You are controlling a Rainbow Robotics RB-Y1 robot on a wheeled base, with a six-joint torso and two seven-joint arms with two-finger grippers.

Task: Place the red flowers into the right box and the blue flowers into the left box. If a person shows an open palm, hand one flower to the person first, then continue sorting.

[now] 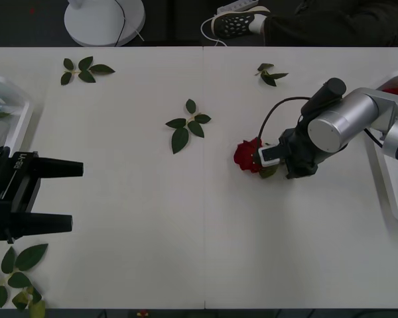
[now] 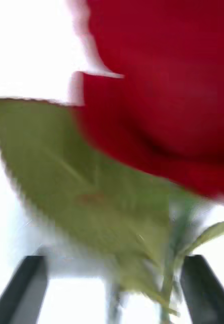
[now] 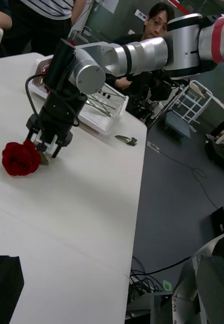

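Reaching down over a red rose (image 1: 248, 156) mid-table, right gripper (image 1: 273, 161) fingers spread astride its stem, apparently unclamped; left gripper (image 1: 58, 196) open, parked near the left box (image 1: 13, 106).

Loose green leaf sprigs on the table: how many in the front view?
4: one far left, one mid-table, one far side right of centre, one at the near-left corner. Others may be hidden under the arms.

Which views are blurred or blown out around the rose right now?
Right wrist view: the red rose and its leaf are heavily blurred, sitting too close to the lens, and the table behind is washed out white. Front view: sharp, evenly lit, soft shadow beside the rose. Left wrist view: sharp on the rose.
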